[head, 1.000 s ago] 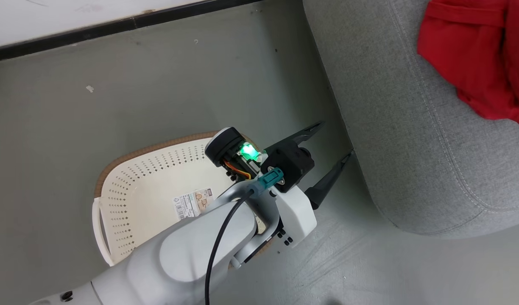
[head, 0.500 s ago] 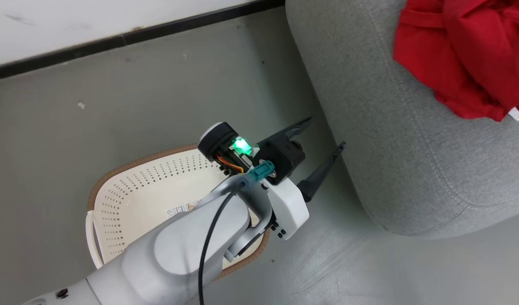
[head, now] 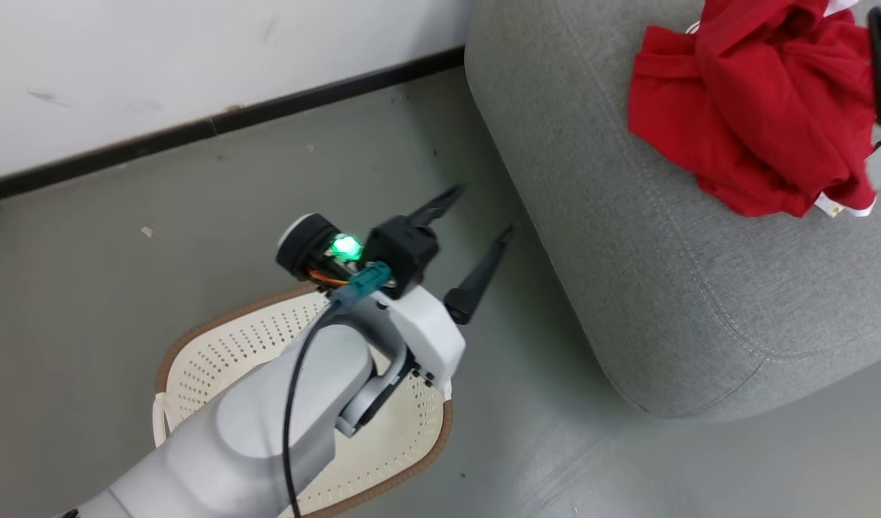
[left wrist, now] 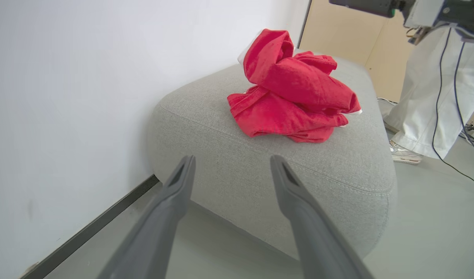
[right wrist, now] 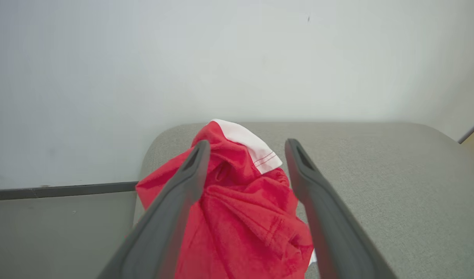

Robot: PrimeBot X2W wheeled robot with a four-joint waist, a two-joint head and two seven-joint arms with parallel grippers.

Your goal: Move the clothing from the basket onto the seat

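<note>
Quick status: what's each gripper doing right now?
Left gripper: open, holding nothing.
Right gripper: open, holding nothing, above the clothing on the seat.

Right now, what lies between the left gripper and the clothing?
Only a strip of floor and bare seat fabric. The left wrist view shows the open left gripper pointing across it toward the clothing.
</note>
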